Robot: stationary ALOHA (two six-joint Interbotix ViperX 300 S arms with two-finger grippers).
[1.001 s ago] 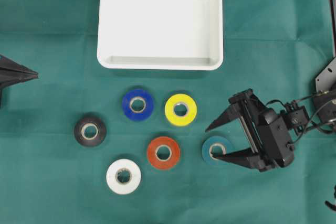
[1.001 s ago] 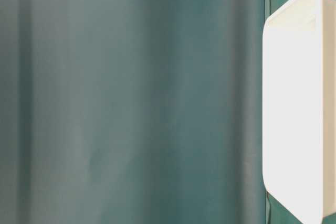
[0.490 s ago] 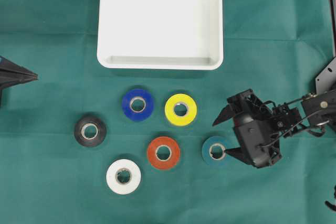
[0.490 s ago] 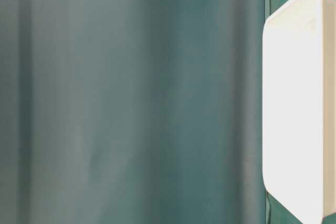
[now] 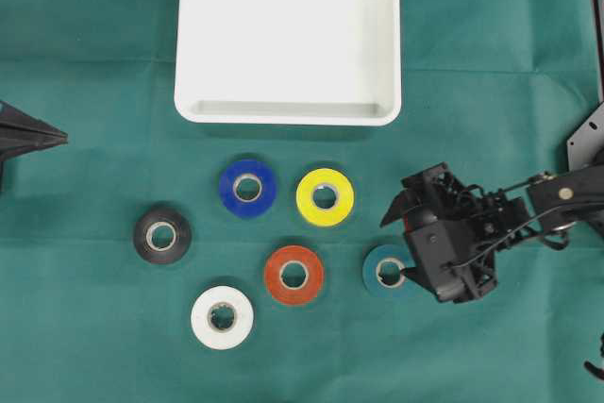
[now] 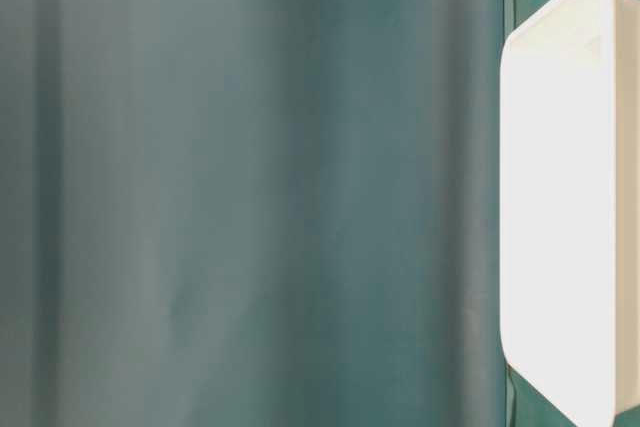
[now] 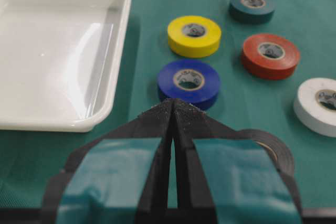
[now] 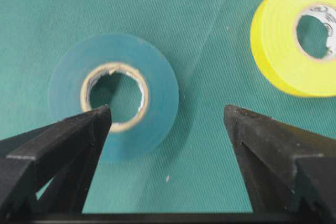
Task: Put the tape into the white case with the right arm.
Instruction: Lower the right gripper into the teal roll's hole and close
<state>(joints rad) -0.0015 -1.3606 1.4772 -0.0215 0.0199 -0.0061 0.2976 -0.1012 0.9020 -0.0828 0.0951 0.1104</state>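
- The teal tape roll (image 5: 388, 272) is laid flat on the green cloth-covered surface (image 5: 94, 327), at the right end of the group of rolls and well apart from the shallow white rectangular plastic case (image 5: 288, 42), which is placed at the far edge with nothing seen inside it.
- Compared with a second ago, the all-black right claw (image 5: 396, 243) is seen pitched more steeply downward and drawn in closer over the teal tape roll; in the overhead view its long fingers, earlier stretched out flat, are now foreshortened.
- The fingers of the right claw are spread wide apart; in the right wrist view one fingertip (image 8: 100, 116) is lined up over the roll's cardboard core and the other is set over bare cloth beyond its outer edge. Whether the roll is touched cannot be told; nothing is held.
- The rolls and the case are seen in unchanged positions.
- The left claw (image 7: 173, 108), black with teal-blue marks, is parked at the left edge with its fingers pressed together.
- A yellow tape roll (image 5: 325, 197) is found just beside the teal one, between it and the case; a blue tape roll (image 5: 247, 188), a red tape roll (image 5: 293, 275), a white tape roll (image 5: 222, 317) and a black tape roll (image 5: 161, 235) are spread further left.
- In the table-level view only the case and blurred green are shown.
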